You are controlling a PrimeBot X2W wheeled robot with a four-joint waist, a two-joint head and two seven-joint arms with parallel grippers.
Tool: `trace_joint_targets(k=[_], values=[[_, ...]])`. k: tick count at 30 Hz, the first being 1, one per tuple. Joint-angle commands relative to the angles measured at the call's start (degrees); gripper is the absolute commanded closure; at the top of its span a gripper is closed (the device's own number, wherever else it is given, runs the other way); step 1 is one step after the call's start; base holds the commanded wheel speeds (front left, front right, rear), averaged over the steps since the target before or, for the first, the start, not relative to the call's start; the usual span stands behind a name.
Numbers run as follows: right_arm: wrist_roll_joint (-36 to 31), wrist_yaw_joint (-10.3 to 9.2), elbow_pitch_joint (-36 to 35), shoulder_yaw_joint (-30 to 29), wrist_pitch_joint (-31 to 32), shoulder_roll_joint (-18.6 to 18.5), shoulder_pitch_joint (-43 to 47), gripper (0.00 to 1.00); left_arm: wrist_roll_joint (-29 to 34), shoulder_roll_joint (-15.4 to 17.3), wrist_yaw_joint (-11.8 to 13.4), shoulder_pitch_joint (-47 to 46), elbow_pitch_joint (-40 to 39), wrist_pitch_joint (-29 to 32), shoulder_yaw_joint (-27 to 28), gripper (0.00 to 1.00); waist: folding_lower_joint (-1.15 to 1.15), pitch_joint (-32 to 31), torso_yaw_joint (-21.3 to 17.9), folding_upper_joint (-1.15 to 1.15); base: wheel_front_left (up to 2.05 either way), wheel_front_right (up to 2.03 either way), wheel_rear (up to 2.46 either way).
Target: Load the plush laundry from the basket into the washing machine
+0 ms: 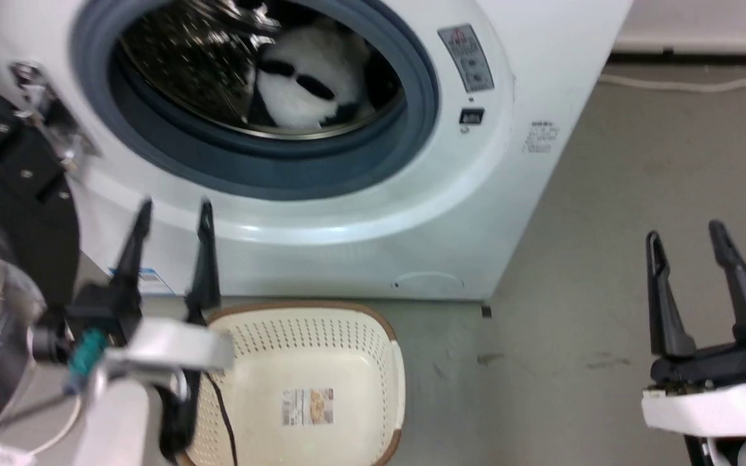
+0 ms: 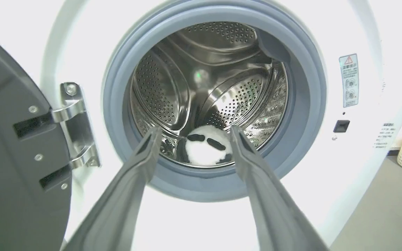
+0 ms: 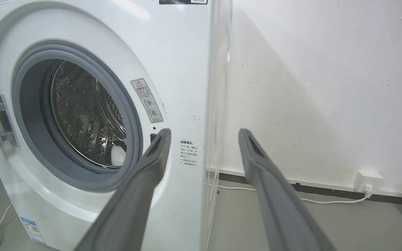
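Faces the big white front-loading washing machine (image 1: 541, 65), black round door (image 1: 17, 194) swung wide to let things in. Finds the small cream holey plastic basket (image 1: 321, 323) with a brown rim holding no toy on the floor (image 1: 606, 194) below, and the fluffy black-and-white panda toy (image 1: 302, 84) inside the steel drum (image 1: 185, 58). Holds left gripper (image 1: 175, 210) and right gripper (image 1: 684, 232) spread wide, pinching nothing, likely done carrying.

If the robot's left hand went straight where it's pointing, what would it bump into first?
Probably the panda lying inside the washing machine: the open left hand aims through the doorway at it, though depth is hard to judge.
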Motion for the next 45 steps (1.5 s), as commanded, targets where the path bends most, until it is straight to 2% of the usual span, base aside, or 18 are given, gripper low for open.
trace_joint_targets(k=[1,9,16,22,40,41,45], values=[[-0.01,-0.05,0.30,-0.13,-0.26,0.07,1.26,0.00,0.33,-0.64,0.48,2.35,-0.85,-0.30,-0.02,0.00,0.01,-2.52,1.30,0.00,0.00,0.00,0.00],[-0.59,-0.05,1.52,0.93,-0.26,0.07,5.37,0.00,0.35,-3.13,1.02,12.05,-0.49,-0.30,-1.05,0.00,0.01,-6.90,2.42,0.00,0.00,0.00,0.00],[-0.36,-0.05,2.36,1.43,-0.26,0.07,7.43,0.00,1.93,-3.88,2.32,15.19,-1.55,-0.30,-1.26,0.00,0.01,-8.15,2.98,0.00,0.00,0.00,0.00],[-0.19,-0.05,2.89,1.81,-0.26,0.07,8.16,0.00,3.58,-4.25,2.86,16.34,-0.99,-0.30,-2.09,0.00,0.01,-8.48,3.32,0.00,0.00,0.00,0.00],[0.17,-0.05,3.40,2.01,-0.26,0.07,7.68,0.00,4.19,-4.82,2.29,15.80,-1.12,-0.30,-1.33,0.00,0.01,-8.42,3.41,0.00,0.00,0.00,0.00],[0.01,0.00,3.31,2.00,0.02,0.00,7.41,1.00,4.06,-4.73,2.38,15.57,-0.91,0.04,-1.54,1.00,0.01,-8.42,3.41,0.00,0.00,0.00,0.00],[-0.01,0.00,3.35,2.00,0.13,0.00,7.38,1.00,4.10,-4.72,2.31,15.58,-0.86,0.14,-1.71,1.00,0.01,-8.44,3.40,0.00,0.00,0.00,0.00]])
